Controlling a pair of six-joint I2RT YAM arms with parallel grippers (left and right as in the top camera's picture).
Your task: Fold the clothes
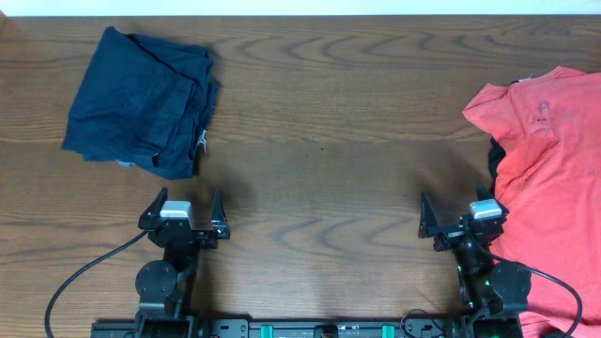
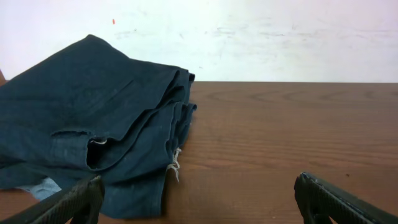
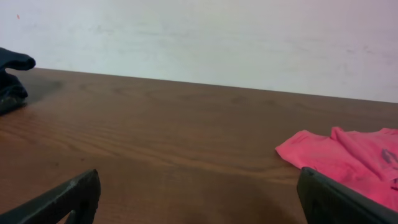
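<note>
Folded dark navy shorts [image 1: 141,101] lie in a stack at the table's far left; they also show in the left wrist view [image 2: 93,124], with a white thread at the hem. A sliver of dark cloth [image 1: 495,155] peeks from under a red T-shirt [image 1: 549,169] at the right edge. My left gripper [image 1: 184,208] is open and empty, just in front of the navy stack. My right gripper [image 1: 460,221] is open and empty, beside the red shirt's left edge. The navy stack's tip shows at the left of the right wrist view [image 3: 11,78].
The red T-shirt lies spread over the table's right side and off its front edge; it also shows in the right wrist view [image 3: 348,158]. The brown wooden table [image 1: 329,141] stretches between the two piles. A white wall stands behind the far edge.
</note>
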